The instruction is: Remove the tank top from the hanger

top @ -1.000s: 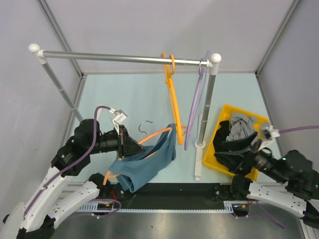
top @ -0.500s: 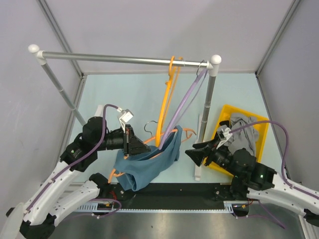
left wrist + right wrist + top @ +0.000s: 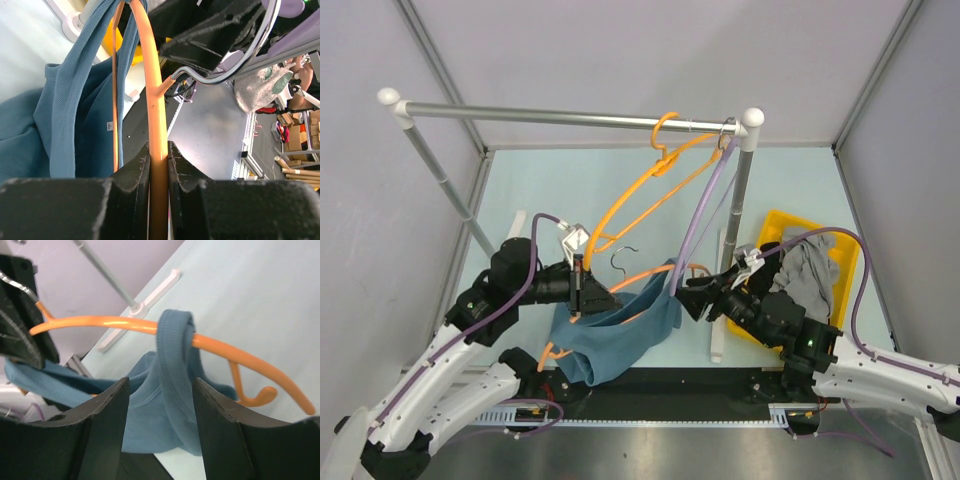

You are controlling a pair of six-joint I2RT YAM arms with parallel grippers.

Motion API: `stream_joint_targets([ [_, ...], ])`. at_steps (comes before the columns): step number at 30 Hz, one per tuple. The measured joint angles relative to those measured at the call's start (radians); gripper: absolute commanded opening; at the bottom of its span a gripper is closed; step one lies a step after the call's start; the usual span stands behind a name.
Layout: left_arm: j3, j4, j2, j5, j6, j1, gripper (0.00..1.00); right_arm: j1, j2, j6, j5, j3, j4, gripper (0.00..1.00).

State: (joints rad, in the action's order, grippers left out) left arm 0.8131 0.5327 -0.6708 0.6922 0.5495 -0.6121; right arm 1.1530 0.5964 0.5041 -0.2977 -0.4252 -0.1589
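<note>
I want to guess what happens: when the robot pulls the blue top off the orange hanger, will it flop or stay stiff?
Probably floppy: the tank top sags in folds below the hanger. Its strap drapes softly over the hanger, so it should likely bend and slide along.

A pale blue-green table is seen, walled on three sides. On its right part a yellow bin is set, filled with grey garments. A clothes rack is carried by the table on white feet, one at each upright post.
</note>
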Motion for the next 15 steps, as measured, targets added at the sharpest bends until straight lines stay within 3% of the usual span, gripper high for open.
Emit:
stream_joint_targets([
  [10,0.000,-0.001,0.013,0.002,0.004,0.000,0.00,0.000,0.039,0.040,-0.107,0.008,-0.049,0.56],
  [12,0.000,-0.001,0.013,0.002,0.004,0.000,0.00,0.000,0.059,0.049,-0.112,0.008,-0.056,0.53],
  [15,-0.007,-0.008,0.013,0.004,0.004,0.000,0.00,-0.004,0.089,0.065,-0.118,0.008,-0.062,0.39],
])
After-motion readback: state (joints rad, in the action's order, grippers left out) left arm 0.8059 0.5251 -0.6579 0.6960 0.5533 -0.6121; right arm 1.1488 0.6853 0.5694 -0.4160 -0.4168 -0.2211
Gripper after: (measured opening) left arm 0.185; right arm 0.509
